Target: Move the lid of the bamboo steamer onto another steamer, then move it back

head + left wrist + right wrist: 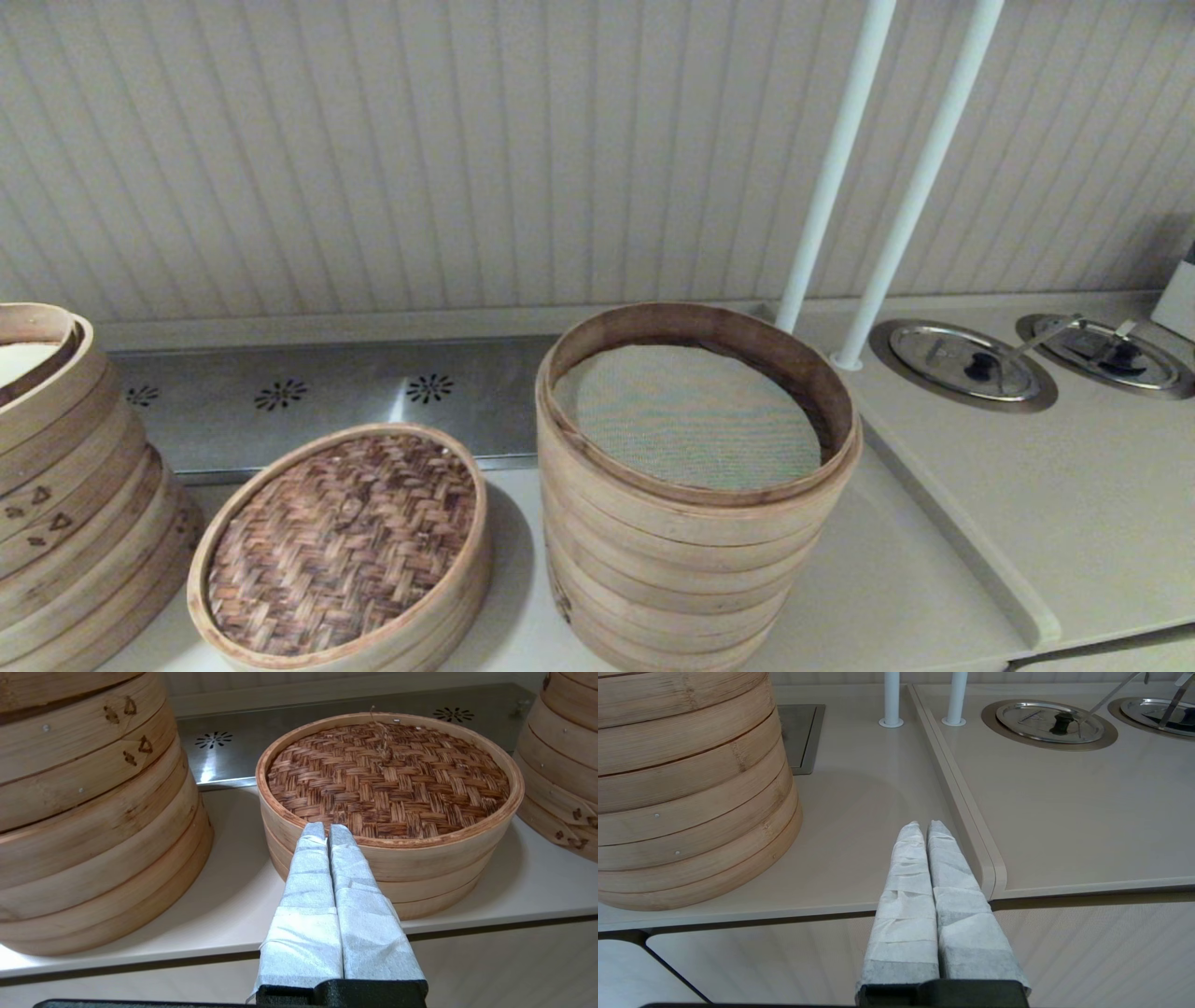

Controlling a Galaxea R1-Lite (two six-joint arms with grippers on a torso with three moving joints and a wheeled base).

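The bamboo steamer lid (pixel 344 541) (pixel 387 777), dark woven top inside a pale rim, lies on a low steamer at the counter's front left. Right of it stands the tall steamer stack (pixel 691 495) (pixel 686 784), uncovered, its grey-green mesh liner (pixel 686 415) showing. My left gripper (pixel 327 830) is shut and empty, held off the counter's front edge with its tips in front of the lid's near rim. My right gripper (pixel 923 828) is shut and empty too, over the counter's front edge to the right of the tall stack. Neither gripper appears in the head view.
A stack with triangle marks (pixel 65 485) (pixel 88 807) stands at the far left. A steel vent strip (pixel 327 397) runs along the back. Two white poles (pixel 878 177) rise behind the tall stack. Two round steel covers (pixel 962 362) sit in the raised counter (pixel 1074 523) on the right.
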